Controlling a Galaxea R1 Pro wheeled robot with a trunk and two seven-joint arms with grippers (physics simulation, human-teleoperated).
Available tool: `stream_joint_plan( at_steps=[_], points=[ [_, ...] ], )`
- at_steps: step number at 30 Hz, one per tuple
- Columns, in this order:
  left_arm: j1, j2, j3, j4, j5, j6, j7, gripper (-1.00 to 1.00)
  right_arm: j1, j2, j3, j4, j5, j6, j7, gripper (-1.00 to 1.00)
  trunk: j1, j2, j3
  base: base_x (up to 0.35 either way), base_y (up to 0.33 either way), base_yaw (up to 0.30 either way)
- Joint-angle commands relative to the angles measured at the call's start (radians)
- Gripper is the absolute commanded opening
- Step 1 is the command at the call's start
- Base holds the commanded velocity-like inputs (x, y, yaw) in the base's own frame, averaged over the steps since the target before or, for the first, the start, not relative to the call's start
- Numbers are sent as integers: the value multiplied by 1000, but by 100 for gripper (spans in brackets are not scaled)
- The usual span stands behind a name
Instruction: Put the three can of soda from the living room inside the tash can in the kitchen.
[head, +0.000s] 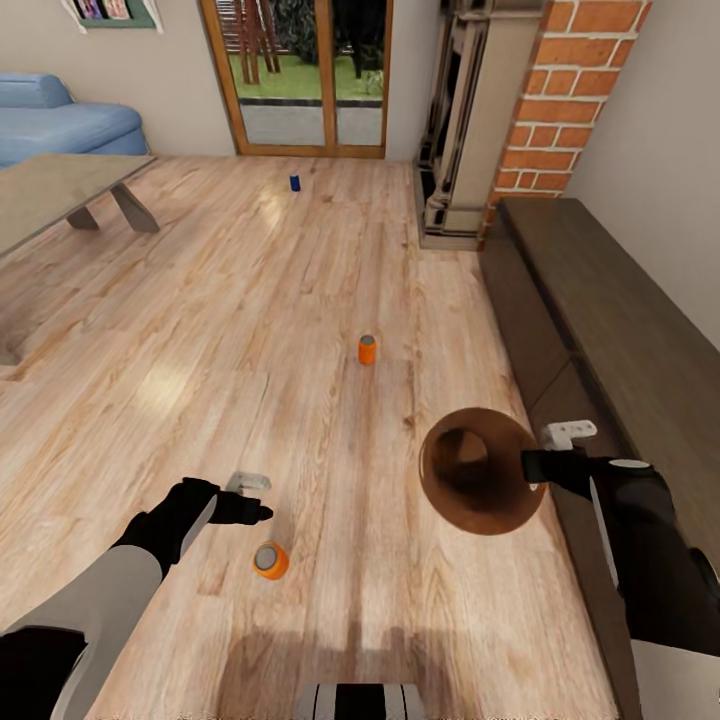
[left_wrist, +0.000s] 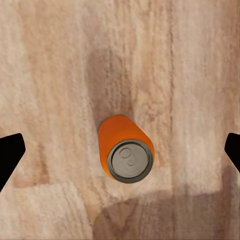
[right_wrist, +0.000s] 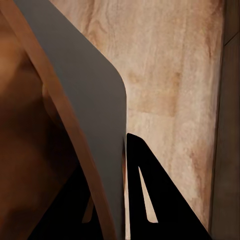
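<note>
Left gripper (head: 252, 497) hangs over the wood floor (head: 200, 330) with fingers spread wide; in the left wrist view the two dark fingertips (left_wrist: 11, 152) sit at opposite edges with the nearest orange soda can (left_wrist: 125, 149) upright on the floor between them, untouched. In the head view the same can stands just below and beside the gripper. Right gripper (head: 532, 466) is clenched on the rim of the trash can (head: 480, 470), which it holds tipped, copper-brown inside facing the camera; the right wrist view shows the grey wall (right_wrist: 85, 115) pinched between the fingers. Second orange can (head: 367, 349) stands mid-floor, well apart; dark blue can (head: 295, 182) stands far off near the glass doors (head: 300, 70). Low grey table (head: 60, 190) and blue sofa (head: 60, 120) lie toward the left, brick fireplace (head: 560, 100) toward the right. Step in hand, as judged: pickup of the first can, none binned yet. Next move calls for lowering the left gripper straight down around the can body, closing, then carrying it over the bin mouth.
</note>
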Motion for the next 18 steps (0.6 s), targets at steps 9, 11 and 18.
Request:
stream_joint_plan(
  at_steps=[9, 11, 18],
  points=[
    [0, -15, -3, 0, -3, 0, 0, 100, -112, -4, 6, -18, -3, 42, 12, -100, 15, -28, -26, 0, 0, 0],
    [0, -16, -3, 0, -3, 0, 0, 100, -123, -6, 7, -19, -3, 43, 12, -100, 15, -28, -29, 0, 0, 0],
    [0, -18, -3, 0, -3, 0, 0, 100, -194, -14, 50, -19, -2, 101, 13, -100, 19, -35, -42, 0, 0, 0]
  ],
)
